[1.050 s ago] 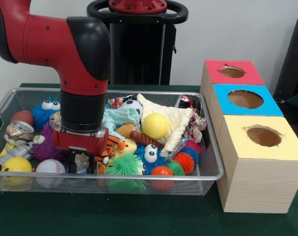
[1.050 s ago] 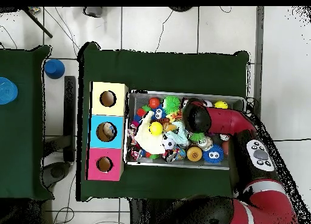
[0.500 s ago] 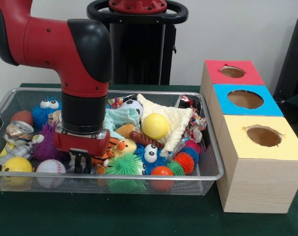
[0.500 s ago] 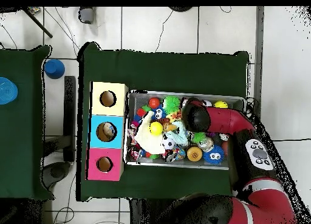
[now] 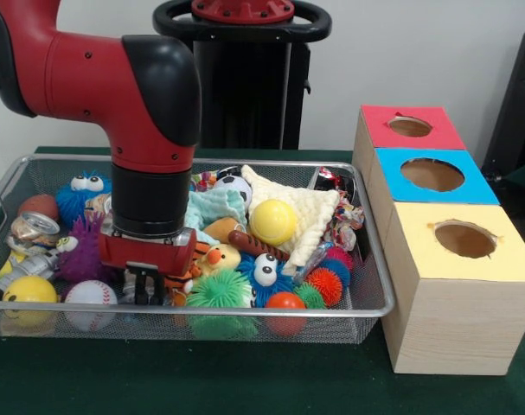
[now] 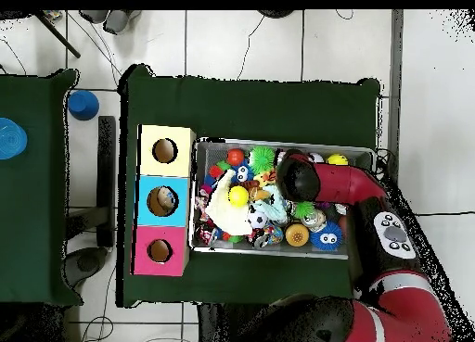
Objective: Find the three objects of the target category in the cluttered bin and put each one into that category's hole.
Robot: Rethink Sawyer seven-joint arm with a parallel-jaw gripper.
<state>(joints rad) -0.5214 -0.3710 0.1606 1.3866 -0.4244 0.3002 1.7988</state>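
Wire bin (image 5: pixel 379 285): one baseball (image 5: pixel 90 294), two yellow balls (image 5: pixel 273 221), crowded rim to rim. Three holed boxes (image 5: pixel 435 177). Gripper (image 5: pixel 144 290) lowered among toys; finger state cannot be told.

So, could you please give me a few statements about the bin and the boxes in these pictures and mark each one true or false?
1. The robot's hand is down inside the wire mesh bin. True.
2. The smooth yellow ball rests on the cream knitted cloth. True.
3. The wooden box with the yellow top stands between the other two. False: the blue-topped wooden box is in the middle.
4. The white baseball lies inside the red-topped wooden box. False: it lies in the bin, beside the hand.
5. Each box top has one round hole. True.
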